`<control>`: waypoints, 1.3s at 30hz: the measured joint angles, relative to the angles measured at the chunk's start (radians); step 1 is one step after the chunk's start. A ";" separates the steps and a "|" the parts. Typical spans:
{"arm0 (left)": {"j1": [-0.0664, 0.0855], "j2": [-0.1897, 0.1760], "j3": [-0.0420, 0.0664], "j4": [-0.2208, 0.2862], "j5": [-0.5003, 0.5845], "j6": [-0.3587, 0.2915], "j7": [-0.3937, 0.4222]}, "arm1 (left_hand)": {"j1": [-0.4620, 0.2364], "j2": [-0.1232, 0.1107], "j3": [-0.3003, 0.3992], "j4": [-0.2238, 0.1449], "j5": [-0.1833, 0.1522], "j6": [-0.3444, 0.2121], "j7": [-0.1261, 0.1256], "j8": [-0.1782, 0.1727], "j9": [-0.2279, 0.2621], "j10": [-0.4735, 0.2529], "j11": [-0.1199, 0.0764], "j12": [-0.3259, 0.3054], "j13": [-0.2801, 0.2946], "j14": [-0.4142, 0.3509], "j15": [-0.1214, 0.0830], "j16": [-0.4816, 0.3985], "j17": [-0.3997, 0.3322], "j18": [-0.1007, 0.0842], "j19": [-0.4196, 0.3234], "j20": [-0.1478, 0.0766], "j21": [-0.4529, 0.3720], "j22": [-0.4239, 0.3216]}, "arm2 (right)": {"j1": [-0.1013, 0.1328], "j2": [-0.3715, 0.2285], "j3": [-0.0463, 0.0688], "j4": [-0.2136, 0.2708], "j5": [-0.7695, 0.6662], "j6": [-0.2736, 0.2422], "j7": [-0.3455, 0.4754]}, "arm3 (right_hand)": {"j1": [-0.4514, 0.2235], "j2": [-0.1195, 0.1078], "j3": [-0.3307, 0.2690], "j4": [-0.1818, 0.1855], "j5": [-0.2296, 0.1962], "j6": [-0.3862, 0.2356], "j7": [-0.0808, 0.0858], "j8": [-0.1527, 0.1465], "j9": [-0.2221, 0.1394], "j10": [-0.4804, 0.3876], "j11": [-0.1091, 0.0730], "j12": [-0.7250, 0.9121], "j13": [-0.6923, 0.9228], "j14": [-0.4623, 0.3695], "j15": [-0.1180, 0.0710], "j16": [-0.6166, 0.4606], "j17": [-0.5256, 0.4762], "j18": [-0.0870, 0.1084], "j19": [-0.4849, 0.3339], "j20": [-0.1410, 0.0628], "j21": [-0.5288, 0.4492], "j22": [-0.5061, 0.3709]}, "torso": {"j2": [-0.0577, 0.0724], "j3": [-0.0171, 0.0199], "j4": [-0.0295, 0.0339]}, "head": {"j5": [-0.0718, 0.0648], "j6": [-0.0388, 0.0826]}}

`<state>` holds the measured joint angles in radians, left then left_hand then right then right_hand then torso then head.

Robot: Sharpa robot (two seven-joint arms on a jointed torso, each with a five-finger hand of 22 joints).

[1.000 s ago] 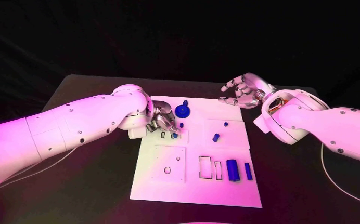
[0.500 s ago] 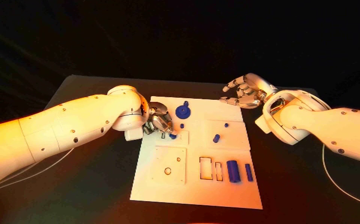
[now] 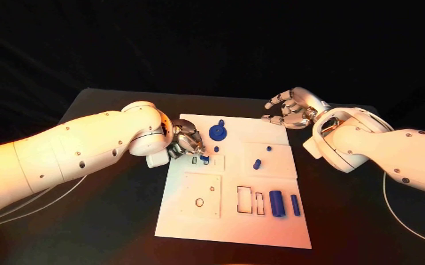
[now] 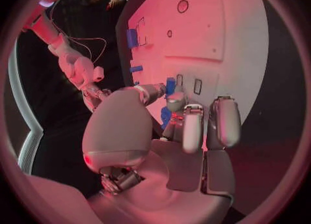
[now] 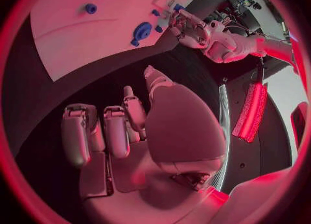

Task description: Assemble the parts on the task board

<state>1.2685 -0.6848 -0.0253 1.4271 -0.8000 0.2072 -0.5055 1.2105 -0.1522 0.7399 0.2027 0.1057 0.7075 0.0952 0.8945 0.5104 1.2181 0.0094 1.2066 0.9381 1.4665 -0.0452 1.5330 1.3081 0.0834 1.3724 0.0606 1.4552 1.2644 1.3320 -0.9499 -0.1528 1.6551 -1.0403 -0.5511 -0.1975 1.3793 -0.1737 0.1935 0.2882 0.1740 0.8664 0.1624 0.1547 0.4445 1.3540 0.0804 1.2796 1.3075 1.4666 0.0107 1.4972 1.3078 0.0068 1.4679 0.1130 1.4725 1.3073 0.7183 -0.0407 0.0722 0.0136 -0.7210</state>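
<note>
Now the left hand (image 3: 188, 141) pinches a small blue peg (image 4: 170, 85) upright at its fingertips, just above the task board (image 3: 266, 216)'s slots, while the right hand (image 3: 290, 110) hovers open.

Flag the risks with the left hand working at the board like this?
1. The left hand pinches a small blue part at its fingertips over the task board; such a shallow hold could slip or tilt the part.
2. Its fingers are close to the small slots in the head view, so alignment may be off.
3. The blue gear-like part stands close by and could get knocked.
</note>
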 measured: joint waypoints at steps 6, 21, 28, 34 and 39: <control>-0.002 -0.005 0.000 0.019 -0.036 -0.035 0.012 | -0.005 -0.005 0.000 0.000 0.020 0.004 0.003 0.000 0.000 0.009 -0.002 0.001 0.006 -0.001 -0.001 -0.004 0.000 0.000 0.000 0.000 0.000 0.000 | 0.000 0.000 0.000 0.000 0.000 -0.001 0.001 | 0.000 0.000 0.000 0.000 0.000 0.000 0.000 0.000 0.000 0.000 0.000 0.000 0.000 0.000 0.000 0.000 0.000 0.000 0.000 0.000 0.000 0.000 | 0.000 -0.0001 -0.0007 | 0.001 0.000; -0.005 0.009 -0.007 0.035 -0.178 -0.078 0.013 | -0.062 -0.028 -0.004 -0.005 0.169 0.018 0.011 0.042 0.000 0.057 -0.018 0.019 0.044 0.002 -0.012 -0.008 0.000 -0.016 0.009 -0.009 0.004 0.013 | -0.001 0.001 0.000 -0.002 0.002 -0.002 0.003 | 0.000 0.000 0.000 0.000 0.000 0.000 0.000 0.000 0.000 0.000 0.000 0.000 0.000 0.000 0.000 0.000 0.000 0.000 0.000 0.000 0.000 0.001 | -0.001 -0.0012 -0.0012 | 0.006 -0.004; -0.005 0.016 -0.013 0.037 -0.207 -0.069 0.007 | -0.083 -0.038 0.036 -0.045 0.173 0.026 0.009 0.047 0.000 0.069 -0.024 0.024 0.054 -0.001 -0.016 -0.008 0.000 -0.015 0.009 -0.009 0.004 0.013 | -0.001 0.001 0.000 -0.002 0.002 -0.002 0.004 | 0.000 0.000 0.000 0.000 0.000 0.000 0.000 0.000 0.000 0.000 0.000 0.000 0.000 0.000 0.000 0.000 0.000 0.000 0.000 0.000 0.000 0.001 | 0.000 -0.0012 -0.0012 | 0.006 -0.007; -0.005 0.020 -0.019 0.034 -0.224 -0.052 0.001 | -0.091 -0.030 0.036 -0.045 0.180 0.030 0.012 0.047 0.000 0.081 -0.029 0.033 0.065 -0.002 -0.023 -0.008 0.000 -0.015 0.012 -0.013 0.004 0.014 | -0.001 0.001 0.000 -0.002 0.002 -0.002 0.004 | 0.000 0.000 0.000 0.000 0.000 0.000 0.000 0.000 0.000 0.000 0.000 0.000 0.001 0.000 0.000 0.000 0.000 0.000 0.000 0.000 0.000 0.001 | 0.000 -0.0012 -0.0008 | 0.007 -0.009; -0.005 0.022 -0.022 0.032 -0.233 -0.039 -0.004 | -0.098 -0.024 0.036 -0.045 0.180 0.031 0.012 0.047 0.000 0.090 -0.031 0.034 0.071 -0.002 -0.023 -0.008 0.000 -0.015 0.016 -0.016 0.004 0.015 | -0.001 0.001 0.000 -0.002 0.002 -0.002 0.004 | 0.000 0.000 0.000 0.000 0.000 0.000 0.000 0.000 0.000 0.000 0.000 0.000 0.001 0.000 0.000 0.000 0.000 0.000 0.000 0.000 0.000 0.000 | 0.000 -0.0012 -0.0007 | 0.007 -0.011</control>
<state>1.2631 -0.6631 -0.0473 1.4591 -1.0327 0.1686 -0.5090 1.1126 -0.1760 0.7758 0.1580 0.2858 0.7381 0.1074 0.9418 0.5105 1.3086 -0.0213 1.2405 1.0093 1.4649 -0.0678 1.5253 1.3077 0.0680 1.3884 0.0444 1.4591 1.2790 1.3308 -0.9486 -0.1532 1.6528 -1.0382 -0.5527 -0.1935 1.3793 -0.1737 0.1935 0.2882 0.1740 0.8664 0.1624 0.1546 0.4441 1.3540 0.0804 1.2796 1.3081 1.4666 0.0107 1.4972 1.3074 0.0067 1.4679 0.1130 1.4725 1.3078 0.7185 -0.0420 0.0715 0.0206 -0.7321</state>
